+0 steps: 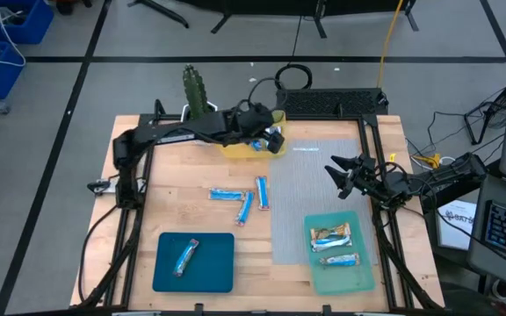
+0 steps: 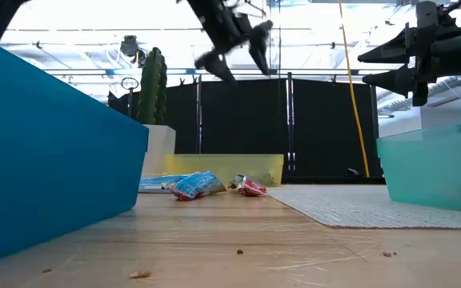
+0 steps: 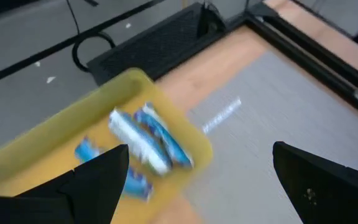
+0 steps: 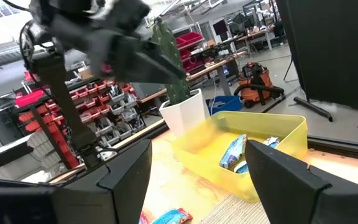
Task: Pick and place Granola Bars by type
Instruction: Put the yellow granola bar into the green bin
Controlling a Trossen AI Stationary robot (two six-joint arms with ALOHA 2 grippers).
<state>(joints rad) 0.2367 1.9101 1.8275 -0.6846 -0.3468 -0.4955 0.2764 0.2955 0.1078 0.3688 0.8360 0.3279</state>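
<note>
My left gripper (image 1: pixel 275 139) hangs open above the yellow tray (image 1: pixel 235 149) at the table's far side, holding nothing. The left wrist view shows several blue-and-white bars (image 3: pixel 148 140) lying in that yellow tray (image 3: pixel 55 155). Three more blue-and-white bars (image 1: pixel 244 197) lie on the wood at mid-table. One bar (image 1: pixel 185 255) lies in the dark teal tray (image 1: pixel 194 262). One tan bar and two blue-and-white bars (image 1: pixel 332 235) lie in the light teal tray (image 1: pixel 341 254). My right gripper (image 1: pixel 336 168) is open, raised over the grey mat (image 1: pixel 314 193) at the table's right.
A potted cactus (image 1: pixel 196 88) stands left of the yellow tray at the far edge. A black crate (image 1: pixel 328 101) sits behind the mat. In the low view a reddish bar (image 2: pixel 250 186) and a blue bar (image 2: pixel 194 185) lie on the wood.
</note>
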